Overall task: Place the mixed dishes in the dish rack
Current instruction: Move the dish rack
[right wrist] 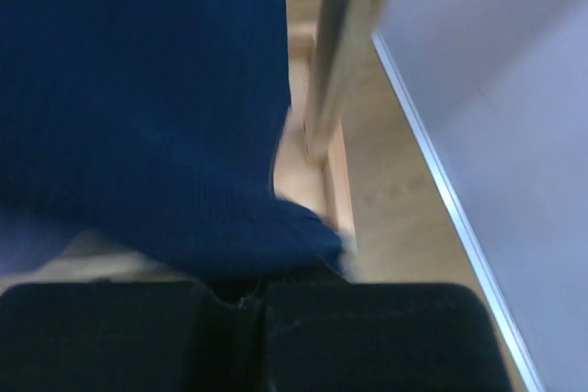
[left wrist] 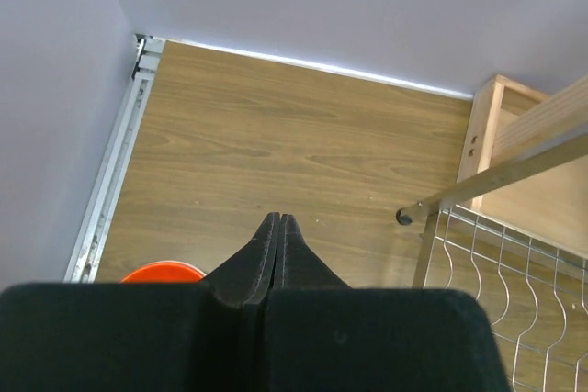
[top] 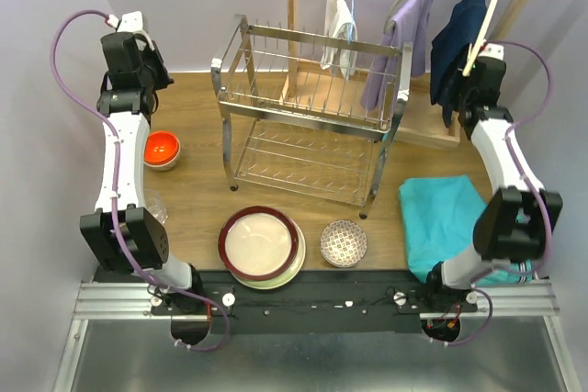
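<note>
The dish rack (top: 308, 126), a two-tier chrome wire frame, stands at the middle back of the table; its corner leg (left wrist: 424, 245) shows in the left wrist view. A dark-red-rimmed cream plate (top: 260, 242) lies on a pale green plate (top: 296, 270) at the front. A patterned bowl (top: 344, 242) sits to their right. An orange bowl (top: 162, 147) (left wrist: 163, 272) rests at the left, and a clear glass (top: 156, 208) stands nearer. My left gripper (top: 138, 66) (left wrist: 278, 218) hangs raised above the orange bowl, shut and holding nothing. My right gripper (top: 478, 80) (right wrist: 253, 291) is shut, its tips hidden behind a navy garment (right wrist: 147, 98).
A wooden hanger stand (top: 432, 121) with white, purple and navy clothes (top: 457, 43) rises behind and right of the rack. A teal cloth (top: 441, 213) lies at the front right. Walls close in on the left, back and right of the table (left wrist: 276, 126).
</note>
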Motion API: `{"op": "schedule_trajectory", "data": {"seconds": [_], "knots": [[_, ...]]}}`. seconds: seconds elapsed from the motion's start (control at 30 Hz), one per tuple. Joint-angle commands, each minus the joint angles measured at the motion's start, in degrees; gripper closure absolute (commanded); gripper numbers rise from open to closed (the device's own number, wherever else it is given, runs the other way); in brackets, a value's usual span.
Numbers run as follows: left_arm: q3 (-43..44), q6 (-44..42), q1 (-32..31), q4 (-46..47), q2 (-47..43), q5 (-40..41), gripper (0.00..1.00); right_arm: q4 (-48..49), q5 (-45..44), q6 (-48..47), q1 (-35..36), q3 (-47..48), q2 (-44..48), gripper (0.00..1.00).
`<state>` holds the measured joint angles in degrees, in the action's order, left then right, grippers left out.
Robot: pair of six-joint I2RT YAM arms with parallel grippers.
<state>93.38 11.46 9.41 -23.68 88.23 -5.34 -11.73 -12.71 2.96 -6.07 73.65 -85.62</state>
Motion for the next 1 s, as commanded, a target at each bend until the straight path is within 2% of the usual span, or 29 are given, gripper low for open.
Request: {"op": "schedule_trajectory", "data": {"seconds": [0.0, 0.03, 0.13, 0.27, 0.47, 0.57, 0.6, 0.7, 0.93, 0.97], "knots": [[-2.0, 0.6, 0.3, -0.2, -3.6, -4.1, 1.00, 0.7, 6.5, -4.6, -4.6, 9.7, -13.4, 0.99], [-2.5, 0.0, 0.1, -0.1, -4.0, -4.5, 1.00, 1.5, 8.2, -5.1, -5.5, 12.8, -17.8, 0.99], [-5.8, 0.5, -0.8, 1.1, -6.4, -2.6, 1.00, 4.1, 12.3, -7.0, -8.4, 17.1, -23.3, 0.99], [-10.5, -2.1, -2.4, 0.5, -9.3, -4.0, 1.00, 5.7, 15.1, -7.3, -11.7, 24.9, -31.6, 0.99], [-13.7, -2.9, -3.9, 0.1, -9.7, -5.6, 1.00, 7.7, 13.1, -8.8, -12.7, 29.4, -35.2, 0.99], [-11.5, -2.5, -4.5, 0.1, -7.4, -5.2, 1.00, 3.2, 21.0, -9.4, -12.7, 30.0, -33.6, 0.99], [-10.7, -1.9, -4.6, 0.1, -6.8, -5.3, 1.00, 2.2, 28.5, -9.8, -12.7, 29.4, -32.9, 0.99], [-8.3, -1.3, -4.8, 0.4, -4.7, -5.3, 1.00, 0.6, 40.4, -9.9, -12.7, 26.7, -30.9, 0.99], [-8.1, -2.8, -4.9, -1.4, -4.0, -4.1, 1.00, -1.4, 44.3, -8.1, -12.6, 33.2, -37.0, 0.99], [-8.7, -3.0, -5.0, -1.6, -4.4, -4.1, 1.00, -4.1, 45.7, -9.1, -12.5, 35.4, -38.2, 0.99]]}}
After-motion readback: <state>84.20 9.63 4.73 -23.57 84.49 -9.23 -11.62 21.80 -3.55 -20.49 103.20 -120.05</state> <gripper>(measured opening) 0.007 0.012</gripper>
